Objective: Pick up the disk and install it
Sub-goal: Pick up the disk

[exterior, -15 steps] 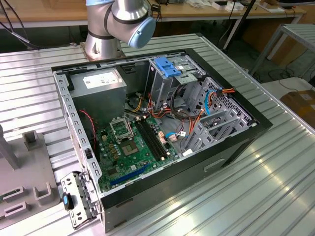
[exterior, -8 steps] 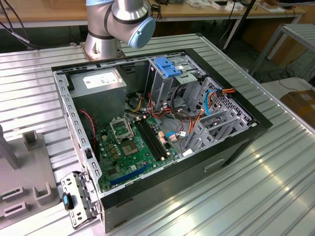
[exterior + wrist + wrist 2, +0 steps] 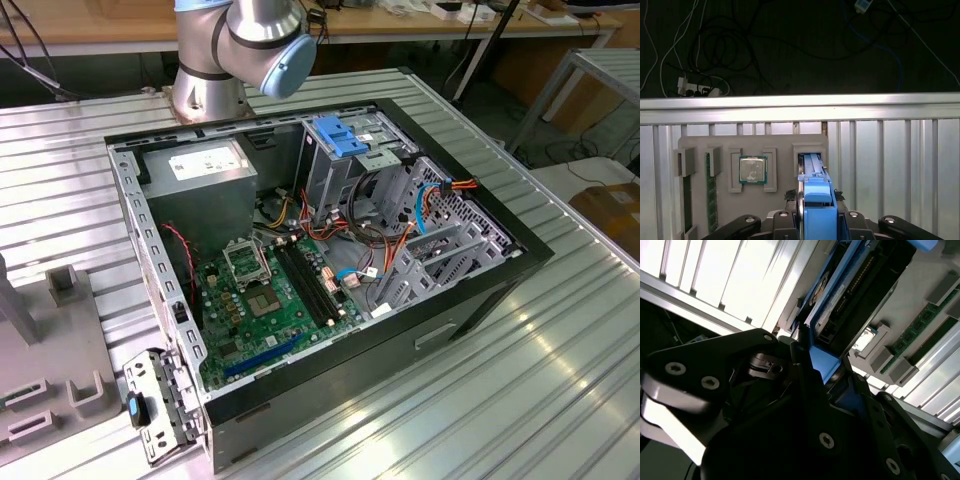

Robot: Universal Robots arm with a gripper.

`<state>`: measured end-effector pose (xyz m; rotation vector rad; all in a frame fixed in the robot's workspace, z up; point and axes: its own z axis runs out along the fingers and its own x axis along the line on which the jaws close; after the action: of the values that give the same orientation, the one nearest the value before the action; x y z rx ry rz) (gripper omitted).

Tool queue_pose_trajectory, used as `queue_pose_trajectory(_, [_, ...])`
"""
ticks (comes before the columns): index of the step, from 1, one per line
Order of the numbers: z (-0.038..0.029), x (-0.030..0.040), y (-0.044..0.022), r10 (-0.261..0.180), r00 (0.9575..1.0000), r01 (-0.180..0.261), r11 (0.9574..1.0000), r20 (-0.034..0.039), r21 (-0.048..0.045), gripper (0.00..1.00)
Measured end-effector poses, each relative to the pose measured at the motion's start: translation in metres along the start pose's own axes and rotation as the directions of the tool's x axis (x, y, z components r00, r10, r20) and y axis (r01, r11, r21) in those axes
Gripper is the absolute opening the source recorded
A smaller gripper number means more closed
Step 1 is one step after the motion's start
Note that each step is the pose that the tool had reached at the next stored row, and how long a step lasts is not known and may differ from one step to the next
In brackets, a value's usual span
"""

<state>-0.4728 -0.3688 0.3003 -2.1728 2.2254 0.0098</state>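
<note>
Fingers [image 3: 799, 365] of the black gripper [image 3: 816, 196] clench the blue-framed grey metal disk [image 3: 817, 217] by its carrier handle. Across the flat grey plastic holder tray [image 3: 785, 145] lie green memory sticks [image 3: 711, 195], a square silver processor chip [image 3: 753, 170], then the disk, on edge at its slot.

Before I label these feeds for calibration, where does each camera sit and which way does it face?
Exterior view: off the arm, raised, looking down into the open computer case; the arm's base stands beyond it.
First wrist view: on the arm, looking down past the end effector at the disk in the grey tray.
Second wrist view: on the arm, close and oblique across the end effector to the disk.
Shared: both wrist views show end effector, disk and tray.
</note>
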Motion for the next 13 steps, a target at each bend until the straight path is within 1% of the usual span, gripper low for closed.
queue_pose_trajectory(11, [0.0004, 0.0, 0.0, 0.0, 1.0, 0.0, 1.0, 0.0, 0.0, 0.37])
queue_pose_trajectory(12, [0.0008, 0.0, -0.0001, 0.0, 1.0, 0.0, 1.0, 0.0005, 0.0011, 0.37])
queue_pose_trajectory(13, [0.001, 0.0, 0.0, 0.0, 1.0, 0.0, 1.0, 0.0005, 0.0009, 0.38])
